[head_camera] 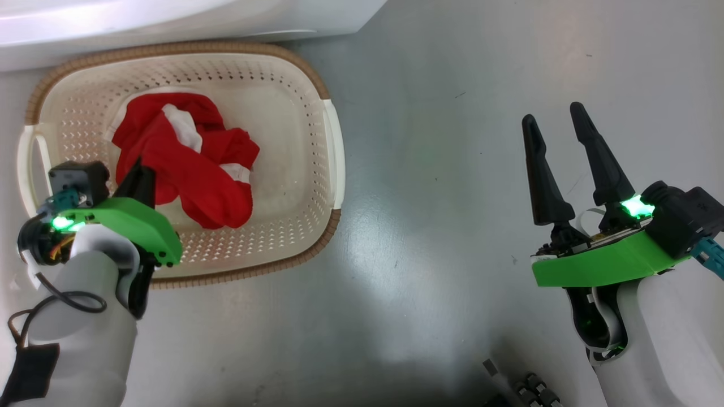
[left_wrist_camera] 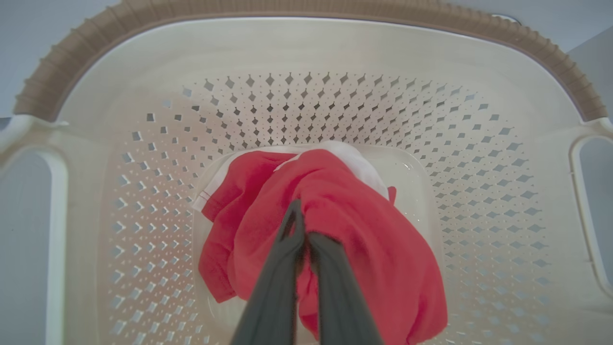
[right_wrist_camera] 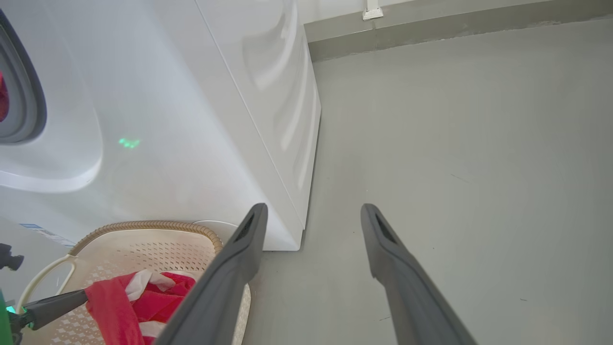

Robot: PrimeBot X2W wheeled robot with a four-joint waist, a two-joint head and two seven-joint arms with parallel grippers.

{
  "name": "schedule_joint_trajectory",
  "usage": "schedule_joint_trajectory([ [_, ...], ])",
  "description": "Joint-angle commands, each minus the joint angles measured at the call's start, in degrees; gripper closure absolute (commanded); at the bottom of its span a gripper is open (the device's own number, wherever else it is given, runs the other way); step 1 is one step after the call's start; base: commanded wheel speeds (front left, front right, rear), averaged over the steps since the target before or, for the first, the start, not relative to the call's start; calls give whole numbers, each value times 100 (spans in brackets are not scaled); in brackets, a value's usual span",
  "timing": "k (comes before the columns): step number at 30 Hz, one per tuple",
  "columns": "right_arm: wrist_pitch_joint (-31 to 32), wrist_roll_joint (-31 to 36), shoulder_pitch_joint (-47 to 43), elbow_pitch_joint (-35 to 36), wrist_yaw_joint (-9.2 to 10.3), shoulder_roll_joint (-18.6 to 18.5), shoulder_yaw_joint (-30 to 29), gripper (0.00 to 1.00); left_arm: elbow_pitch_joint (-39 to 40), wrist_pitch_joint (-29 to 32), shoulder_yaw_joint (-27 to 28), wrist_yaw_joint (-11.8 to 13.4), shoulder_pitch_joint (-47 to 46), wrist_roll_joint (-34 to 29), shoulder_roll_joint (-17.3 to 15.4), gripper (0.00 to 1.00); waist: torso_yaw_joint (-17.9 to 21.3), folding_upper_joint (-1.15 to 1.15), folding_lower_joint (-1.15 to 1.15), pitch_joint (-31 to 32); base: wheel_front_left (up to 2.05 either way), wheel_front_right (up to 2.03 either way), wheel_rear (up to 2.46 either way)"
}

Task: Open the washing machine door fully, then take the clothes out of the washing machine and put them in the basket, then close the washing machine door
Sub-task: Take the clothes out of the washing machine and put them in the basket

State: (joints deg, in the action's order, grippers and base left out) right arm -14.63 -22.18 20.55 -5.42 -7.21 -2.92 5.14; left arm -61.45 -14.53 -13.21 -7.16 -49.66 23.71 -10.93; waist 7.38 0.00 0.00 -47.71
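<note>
The red clothes with white panels lie bunched in the cream basket on the floor, right in front of the white washing machine. My left gripper reaches down into the basket and is shut on a fold of the clothes; in the left wrist view its fingertips pinch the fabric above the basket's bottom. My right gripper hangs open over bare floor, well to the right of the basket. The right wrist view has the washing machine, its grey gasket and the basket. The door is out of view.
Grey floor stretches between the basket and my right arm. The wall's base runs behind the machine's corner. Dark parts of my own base sit at the bottom edge. A sliver of red lies inside the gasket.
</note>
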Motion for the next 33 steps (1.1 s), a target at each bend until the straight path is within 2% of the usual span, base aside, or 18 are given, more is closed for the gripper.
schedule_joint_trajectory([
  [1,-37,-78,-69,125,-28,4,138,0,-8,-47,95,-33,75,70,-214,82,8,0,0,13,0,0,0],
  [2,-37,-77,-71,119,-28,4,140,0,-24,-47,93,-33,69,77,-212,60,11,0,0,25,0,0,0],
  [3,-37,-77,-73,112,-28,4,139,0,-35,-47,92,-33,66,88,-211,55,14,0,0,40,0,0,0],
  [4,-37,-76,-78,102,-28,4,136,0,-40,-47,89,-33,69,100,-208,18,13,0,0,64,0,0,0],
  [6,-37,-72,-102,80,-28,4,133,0,-24,-47,87,-33,105,132,-195,0,8,0,0,134,0,0,0],
  [22,-37,10,-307,-176,-28,4,118,0,532,-47,218,-33,808,305,-100,0,-140,0,0,1140,0,0,0],
  [33,-37,99,-602,-411,-28,4,67,0,1358,-47,740,-33,1573,45,-9,0,-253,0,0,2088,0,0,0],
])
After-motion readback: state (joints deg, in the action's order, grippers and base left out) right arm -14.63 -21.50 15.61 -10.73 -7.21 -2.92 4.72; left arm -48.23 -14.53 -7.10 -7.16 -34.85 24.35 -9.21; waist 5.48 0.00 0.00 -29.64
